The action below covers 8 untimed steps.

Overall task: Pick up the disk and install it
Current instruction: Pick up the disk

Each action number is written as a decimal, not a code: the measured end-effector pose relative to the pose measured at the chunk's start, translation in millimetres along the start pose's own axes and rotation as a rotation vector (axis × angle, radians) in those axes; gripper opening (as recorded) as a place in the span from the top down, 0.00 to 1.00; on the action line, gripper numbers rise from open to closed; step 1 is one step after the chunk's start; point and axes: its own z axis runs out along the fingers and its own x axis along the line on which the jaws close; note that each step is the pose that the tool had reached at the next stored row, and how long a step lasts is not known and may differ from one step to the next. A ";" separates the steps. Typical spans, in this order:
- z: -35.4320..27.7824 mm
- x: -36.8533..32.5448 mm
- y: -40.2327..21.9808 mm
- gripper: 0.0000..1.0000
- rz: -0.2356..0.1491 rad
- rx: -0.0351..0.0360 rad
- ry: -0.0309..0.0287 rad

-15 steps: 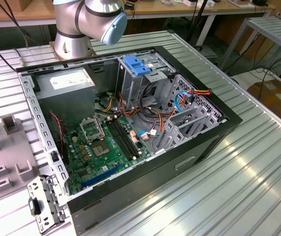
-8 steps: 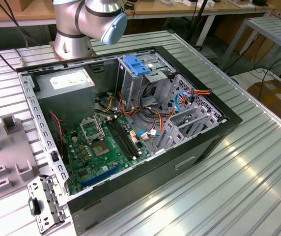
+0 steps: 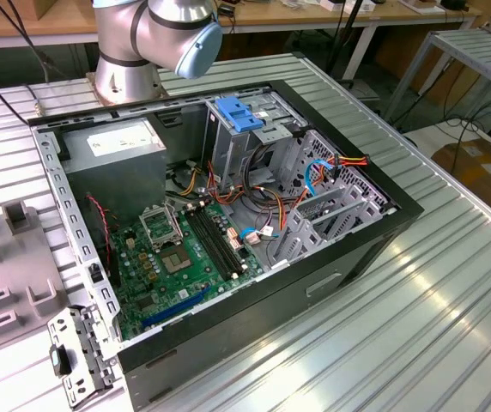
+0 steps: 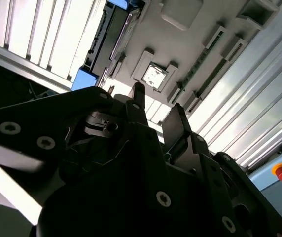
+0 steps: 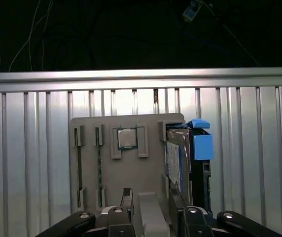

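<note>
– Disk (image 5: 185, 165) first: where is it?
– Standing on edge in a slot at one side of the grey holder (image 5: 151, 173), which lies flat on the ribbed metal table (image 5: 27, 148). Its light-blue carrier frame shows at one end and its dark body runs along the slot.
– And the gripper?
– The gripper (image 5: 151, 200) points toward the holder and is clear of it and of the disk. Its fingers (image 4: 138, 98) are spread, with nothing between them.
– What else sits on the holder?
– A square processor chip (image 5: 127, 138) lies in a recess near the middle, between the disk's slot and two narrow slots.
– And the machine?
– In the exterior view the computer case (image 3: 254, 322) lies open on the table, its motherboard (image 3: 185, 257) facing up. The arm's base (image 3: 125, 73) stands at its far side. A blue latch piece (image 3: 237, 114) sits on top of the drive cage (image 3: 228, 159), toward the case's far end.
</note>
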 end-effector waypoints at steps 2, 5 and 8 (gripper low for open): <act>0.3 -2.4 0.1 0.58 0.000 -0.0001 0.0001; 0.6 -5.2 0.2 0.58 0.000 -0.0001 0.0000; 1.3 -11.5 0.4 0.58 0.000 0.0000 0.0000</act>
